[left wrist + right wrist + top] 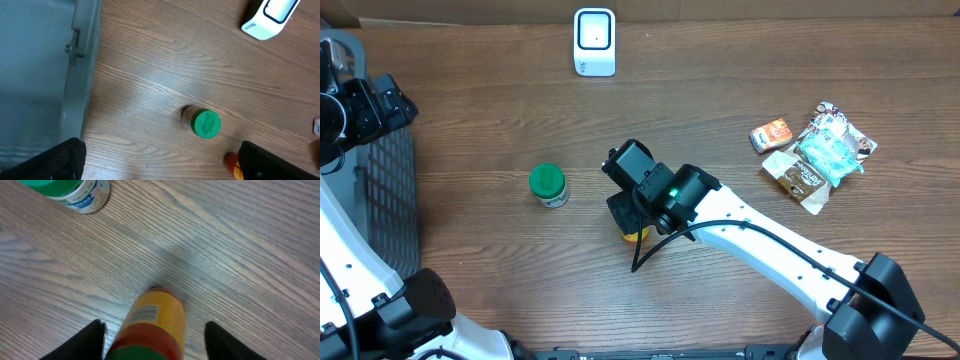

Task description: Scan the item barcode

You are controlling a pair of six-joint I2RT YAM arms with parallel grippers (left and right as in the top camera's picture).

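A yellow bottle [156,317] with a red band, a green cap and a barcode label on its upper side lies between the fingers of my right gripper [154,330]. The jaws are open, with a gap on each side of the bottle. From overhead the wrist covers most of the bottle [636,235], and the right gripper [630,212] is at the table's middle. The white scanner [594,42] stands at the far edge and also shows in the left wrist view as the scanner [270,20]. My left gripper [160,157] hangs wide open over bare wood, holding nothing.
A green-lidded jar [548,185] stands left of the bottle, and the jar [70,192] is just beyond the right fingers. Three snack packets [820,155] lie at the right. A grey basket [380,200] borders the left edge, under the left arm.
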